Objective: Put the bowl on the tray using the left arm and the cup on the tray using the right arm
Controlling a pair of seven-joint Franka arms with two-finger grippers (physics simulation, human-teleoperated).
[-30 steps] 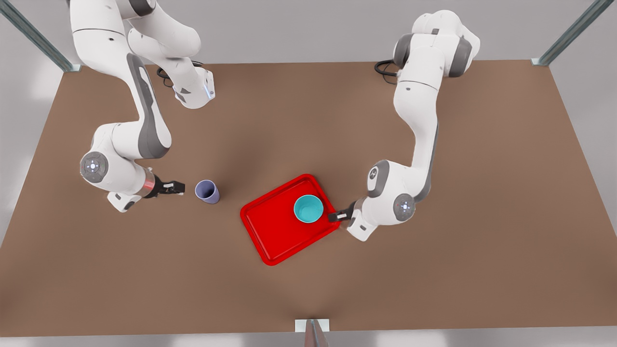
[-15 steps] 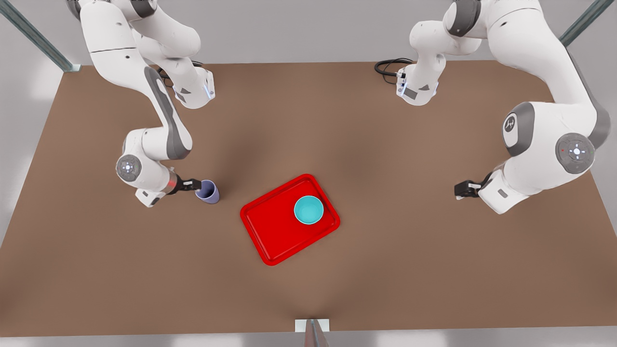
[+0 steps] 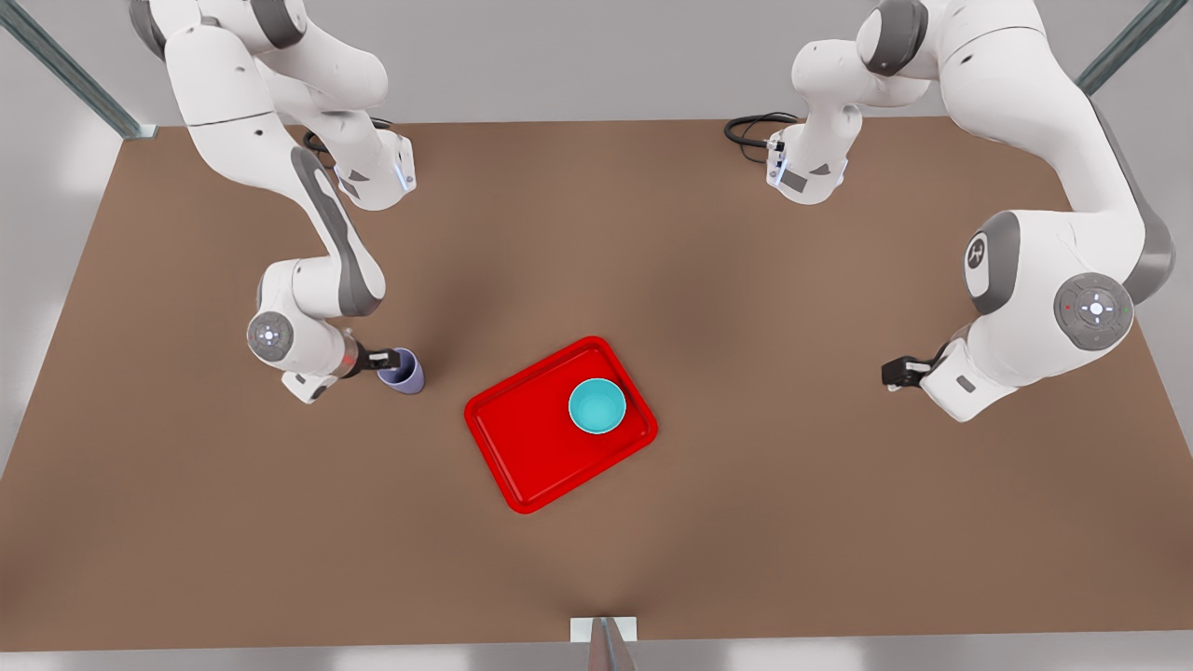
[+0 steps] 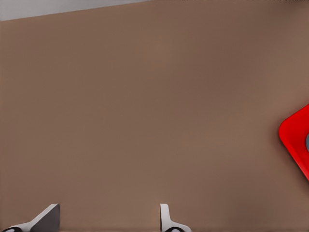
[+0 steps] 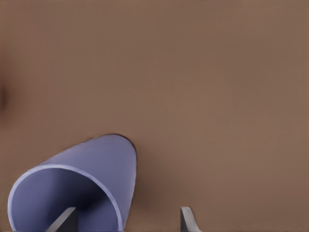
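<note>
Brown desk [image 3: 596, 233] carries a red tray [image 3: 527, 447] holding the teal bowl [image 3: 596, 406]. Right pincer [image 3: 384, 356] straddles the lavender cup's [image 3: 402, 370] rim, open, one finger seemingly inside. Light, rigid, probably slippery; grip the wall. Left pincer [image 3: 893, 374] waits open, well apart.

Front view overhead, far, whole table [image 3: 596, 233]. Wrist views low, close; left shares tray [image 4: 297, 137] corner.

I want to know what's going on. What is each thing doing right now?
Bowl: upright on the tray.
Tray: flat on the table, holding the bowl alone.
Cup: upright on the table, off the tray.
Right gripper: open, one finger inside the cup's rim.
Left gripper: open, holding nothing, waiting.
</note>
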